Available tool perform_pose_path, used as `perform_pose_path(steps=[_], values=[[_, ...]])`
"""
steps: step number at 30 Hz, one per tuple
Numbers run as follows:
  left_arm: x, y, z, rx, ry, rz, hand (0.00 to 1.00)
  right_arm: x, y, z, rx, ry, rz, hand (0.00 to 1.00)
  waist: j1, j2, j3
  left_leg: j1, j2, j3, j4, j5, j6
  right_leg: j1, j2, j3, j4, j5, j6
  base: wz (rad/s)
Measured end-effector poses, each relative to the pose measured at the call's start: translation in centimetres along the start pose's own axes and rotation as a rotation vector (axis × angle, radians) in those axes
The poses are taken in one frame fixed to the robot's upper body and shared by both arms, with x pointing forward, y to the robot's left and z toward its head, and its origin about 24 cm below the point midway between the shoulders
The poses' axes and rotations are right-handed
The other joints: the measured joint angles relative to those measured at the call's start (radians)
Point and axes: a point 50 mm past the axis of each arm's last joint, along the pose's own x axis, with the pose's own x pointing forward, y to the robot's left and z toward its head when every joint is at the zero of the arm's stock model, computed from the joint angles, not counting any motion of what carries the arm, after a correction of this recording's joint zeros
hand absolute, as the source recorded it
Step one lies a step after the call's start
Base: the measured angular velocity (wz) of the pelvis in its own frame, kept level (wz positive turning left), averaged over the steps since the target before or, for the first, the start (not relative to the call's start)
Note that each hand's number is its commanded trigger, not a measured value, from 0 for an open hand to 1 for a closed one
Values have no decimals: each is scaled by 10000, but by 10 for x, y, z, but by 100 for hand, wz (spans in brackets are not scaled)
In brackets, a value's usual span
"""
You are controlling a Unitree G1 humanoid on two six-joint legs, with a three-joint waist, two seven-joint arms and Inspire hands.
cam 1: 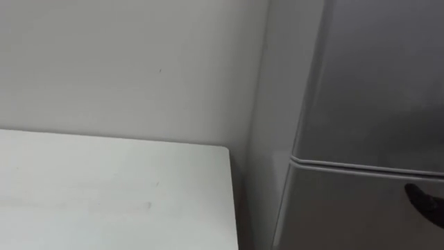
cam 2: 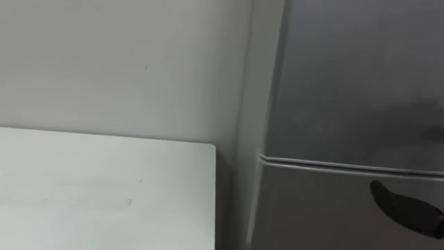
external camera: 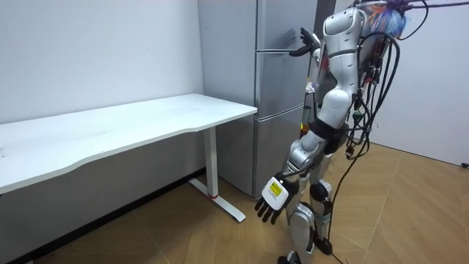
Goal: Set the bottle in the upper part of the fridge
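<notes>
A grey three-door fridge stands against the wall, right of the white table. Its upper door and middle door are both closed, with the seam between them running across the eye views. I stand facing the fridge. My right hand is raised with fingers spread, at the height of that seam, close to the door front. A dark fingertip of it shows over the middle door in the eye views. My left hand hangs low beside my leg, fingers relaxed and holding nothing.
The white table lies to my left, its right edge a narrow gap away from the fridge side. A pale wall runs behind both. Wooden floor spreads behind me in the room view.
</notes>
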Motion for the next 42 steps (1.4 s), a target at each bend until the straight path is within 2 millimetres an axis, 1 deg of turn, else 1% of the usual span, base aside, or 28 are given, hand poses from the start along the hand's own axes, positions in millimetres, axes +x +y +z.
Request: perform_pose_path(steps=[2, 3, 4, 5, 7, 9, 10, 14, 18, 19, 21, 22, 23, 24, 25, 26, 27, 28, 29, 30, 32, 33, 35, 39, 41, 42], values=[[-2, 2, -7, -393, 170, 154, 0, 3, -20, -6, 501, 504, -990, 0, -176, 23, -4, 20, 3, 0, -66, 0, -2, -1, 20, 4, -23, -10, 12, 0], [-3, 2, -11, -448, 262, 188, 0, 3, -26, -8, 633, 637, -1277, 0, -193, 39, 0, 35, 5, 6, -73, 2, -5, 2, 25, 4, -31, -13, 13, 0], [-4, 4, -14, -579, 336, 285, 0, 3, -37, -14, 714, 938, -1788, 0, -239, 41, 2, 51, 10, 9, -81, 1, -8, 16, 29, 1, -32, -26, 26, 0], [-4, 6, -14, -655, 334, 363, 0, 2, -46, -19, 741, 1215, -2206, 0, -294, -9, 19, 56, 11, 19, -97, -2, -11, 8, 30, 1, -29, -39, 31, 0], [-4, 6, -14, -724, 282, 499, 0, 1, -56, -23, 833, 1475, -2691, 0, -414, 14, 27, 15, 8, 40, -144, -7, -15, -18, 29, 0, -31, -52, 42, -2], [-4, 7, -12, -723, 247, 665, 0, -1, -62, -26, 1010, 1695, -3163, 0, -533, 81, 62, -21, 14, 83, -158, -10, -16, -45, 30, 14, -40, -56, 38, -5], [-3, 8, -11, -717, 221, 784, 0, -3, -66, -30, 1081, 1947, -3470, 0, -655, 113, 74, -41, 15, 86, -164, -10, -17, -62, 30, 18, -47, -57, 38, 0], [-3, 7, -10, -744, 153, 813, 0, -15, -78, -50, 978, 3014, -4379, 0, -773, 150, 75, -101, 11, 130, -182, -10, -19, -182, 29, 84, -23, -109, 15, -4], [-3, 5, -9, -772, 90, 773, 0, -26, -84, -63, 842, 3704, -4775, 0, -774, 167, 79, -96, 9, 130, -174, -25, -36, -237, 53, 186, -24, -164, 24, -1], [-3, 4, -8, -793, 62, 750, 0, -31, -87, -66, 829, 3907, -4815, 0, -699, 183, 73, -95, 12, 145, -181, -28, -41, -261, 64, 256, -15, -170, 21, -5], [-3, 3, -8, -810, 58, 742, 0, -39, -91, -72, 920, 4300, -4954, 0, -700, 196, 67, -87, 15, 151, -216, -28, -45, -283, 65, 243, 6, -176, 17, -2], [-3, 3, -9, -818, 77, 816, 0, -47, -95, -80, 849, 4705, -5069, 0, -686, 204, 63, -71, 14, 142, -218, -27, -46, -261, 66, 238, -6, -176, 17, 6], [-4, 3, -10, -821, 115, 945, 0, -58, -97, -88, 793, 5235, -5217, 0, -687, 230, 82, -41, 15, 133, -223, -27, -46, -201, 63, 210, -32, -176, 17, 4], [-4, 3, -10, -826, 132, 1008, 0, -64, -97, -93, 745, 5501, -5267, 0, -677, 232, 86, -6, 16, 136, -231, -27, -46, -175, 63, 194, -38, -177, 18, 0], [-4, 2, -10, -849, 153, 1088, 0, -76, -96, -101, 750, 6073, -5374, 0, -687, 248, 84, 46, 13, 146, -269, -29, -49, -143, 59, 170, -39, -186, 29, 0], [-4, 2, -10, -857, 148, 1118, 0, -90, -96, -112, 597, 6789, -5438, 0, -694, 304, 108, 79, 7, 146, -310, -29, -49, -134, 57, 176, -35, -196, 30, 0], [-4, 2, -9, -862, 140, 1156, 0, -98, -95, -118, 491, 7179, -5483, 0, -694, 266, 83, 82, 4, 148, -317, -29, -50, -136, 58, 181, -31, -199, 30, 0], [-4, 1, -10, -889, 155, 1231, 0, -113, -94, -127, 234, 7889, -5504, 0, -674, 300, 90, 81, 2, 160, -330, -29, -49, -149, 58, 187, -29, -200, 30, -5], [-4, -2, -11, -923, 201, 1209, 0, -127, -92, -134, 40, 8468, -5394, 0, -673, 332, 78, 85, 4, 205, -330, -30, -49, -166, 59, 235, -23, -200, 31, -8], [-4, -3, -11, -931, 215, 1178, 0, -133, -91, -137, 6, 8746, -5349, 0, -674, 364, 83, 84, 7, 236, -327, -30, -48, -170, 59, 249, -23, -200, 31, -8], [-4, -6, -11, -1186, 196, 1070, 0, -156, -89, -149, -176, 9856, -5226, 0, -719, 417, 80, 87, 3, 251, -327, -32, -48, -175, 55, 260, -16, -208, 33, -2], [-4, -7, -11, -1179, 202, 1053, 0, -161, -88, -152, -261, 10102, -5165, 0, -718, 426, 75, 95, 4, 254, -325, -32, -48, -169, 55, 259, -13, -211, 34, 0], [-4, -7, -12, -1162, 246, 1027, 0, -183, -86, -158, -665, 10880, -4765, 0, -695, 486, 89, 87, 10, 238, -307, -33, -51, -128, 63, 264, -4, -223, 27, 0], [-4, -13, -14, -1134, 323, 852, 0, -206, -78, -165, -1019, 11735, -3883, 0, -682, 577, 96, 119, 3, 230, -314, -33, -51, -159, 59, 316, -15, -225, 29, 0], [-4, -18, -16, -1174, 431, 705, 0, -226, -75, -169, -1590, 12389, -3145, 0, -650, 623, 104, 186, -3, 235, -320, -53, -59, -131, 44, 290, -9, -283, 38, 0], [-4, -19, -16, -1176, 470, 667, 0, -230, -73, -169, -1694, 12498, -2881, 0, -636, 633, 102, 195, 1, 241, -321, -61, -63, -127, 42, 283, 2, -291, 32, 0]])
